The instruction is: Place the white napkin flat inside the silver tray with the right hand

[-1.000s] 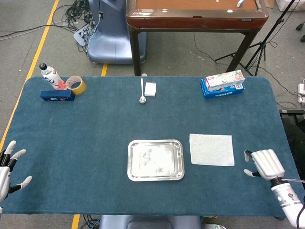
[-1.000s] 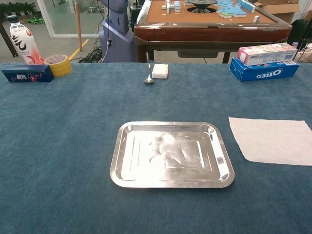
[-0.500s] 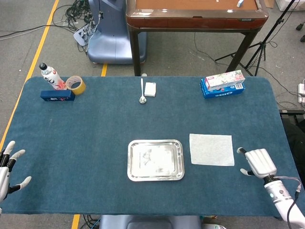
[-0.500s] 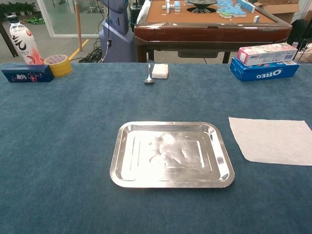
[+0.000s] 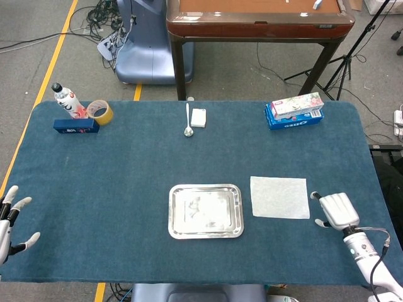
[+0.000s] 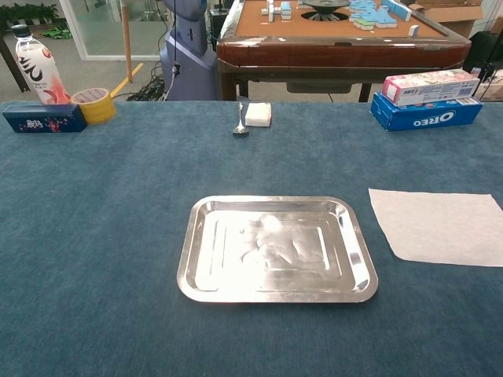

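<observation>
Head view: napkin [image 5: 280, 197] flat on counter [image 5: 126, 176], right of centre, just beside tray [image 5: 206, 211], apart. Right robot hand [image 5: 335, 211] at lower right, near napkin's edge, holding nothing; finger spread cannot be told. Left robot hand [image 5: 9, 220] at lower left edge, fingers spread.
Chest view: tray [image 6: 277, 248] centre; napkin [image 6: 442, 225] right edge; no hands shown.

Napkin [image 6: 440, 226] flat beside tray [image 6: 277, 294]

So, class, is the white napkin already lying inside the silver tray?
No, the white napkin lies flat on the table beside the silver tray, apart from it, and nothing lies in the tray.
</observation>
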Controlling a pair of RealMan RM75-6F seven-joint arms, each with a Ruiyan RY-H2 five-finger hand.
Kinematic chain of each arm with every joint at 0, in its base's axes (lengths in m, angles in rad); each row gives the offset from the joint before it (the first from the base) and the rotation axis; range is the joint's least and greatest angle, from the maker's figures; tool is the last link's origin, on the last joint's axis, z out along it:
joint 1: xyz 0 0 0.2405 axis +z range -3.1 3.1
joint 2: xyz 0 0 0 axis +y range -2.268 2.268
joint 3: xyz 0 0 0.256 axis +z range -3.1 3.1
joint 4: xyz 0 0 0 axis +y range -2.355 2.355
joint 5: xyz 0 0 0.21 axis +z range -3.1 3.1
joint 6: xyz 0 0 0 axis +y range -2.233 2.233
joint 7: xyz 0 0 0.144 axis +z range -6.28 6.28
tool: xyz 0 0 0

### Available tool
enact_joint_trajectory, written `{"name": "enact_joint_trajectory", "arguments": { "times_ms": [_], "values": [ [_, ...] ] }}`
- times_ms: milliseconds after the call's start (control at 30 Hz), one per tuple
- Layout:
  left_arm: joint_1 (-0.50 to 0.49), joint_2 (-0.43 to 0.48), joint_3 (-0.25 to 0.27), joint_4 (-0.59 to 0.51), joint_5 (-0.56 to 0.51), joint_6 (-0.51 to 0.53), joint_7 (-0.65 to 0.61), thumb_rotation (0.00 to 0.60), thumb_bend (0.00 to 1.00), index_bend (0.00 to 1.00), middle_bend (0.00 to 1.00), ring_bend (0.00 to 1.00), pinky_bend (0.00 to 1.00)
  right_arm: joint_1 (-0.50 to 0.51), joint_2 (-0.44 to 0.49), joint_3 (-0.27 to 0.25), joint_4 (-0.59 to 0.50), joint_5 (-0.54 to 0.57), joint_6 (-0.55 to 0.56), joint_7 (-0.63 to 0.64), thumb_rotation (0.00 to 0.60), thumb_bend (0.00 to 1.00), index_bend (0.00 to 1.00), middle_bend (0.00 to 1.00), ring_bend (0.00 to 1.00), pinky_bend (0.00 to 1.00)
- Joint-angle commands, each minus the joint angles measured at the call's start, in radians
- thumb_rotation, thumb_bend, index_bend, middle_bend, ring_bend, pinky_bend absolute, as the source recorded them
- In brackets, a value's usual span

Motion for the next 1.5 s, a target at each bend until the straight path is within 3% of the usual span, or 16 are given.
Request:
{"name": "enact_joint_trajectory", "arguments": {
  "times_ms": [33,467,1500],
  "values": [
    [0.000,0.000,0.000,0.000,0.000,-0.001,-0.001,0.600,0.17,0.21,0.00,0.00,0.24,0.006,-0.015,-0.001,0.017,0.000,-0.006,0.002,0.600,0.00,0.34,1.00,1.00,1.00],
    [0.001,0.003,-0.002,0.001,-0.004,-0.002,-0.008,0.600,0.17,0.21,0.00,0.00,0.24,0.021,-0.079,-0.011,0.086,-0.026,0.011,0.030,0.600,0.00,0.28,1.00,1.00,1.00],
    [0.004,0.008,-0.004,0.000,-0.006,-0.001,-0.020,0.600,0.17,0.21,0.00,0.00,0.24,0.035,-0.151,-0.008,0.158,-0.015,0.011,0.019,0.600,0.00,0.28,1.00,1.00,1.00]
  ]
}}
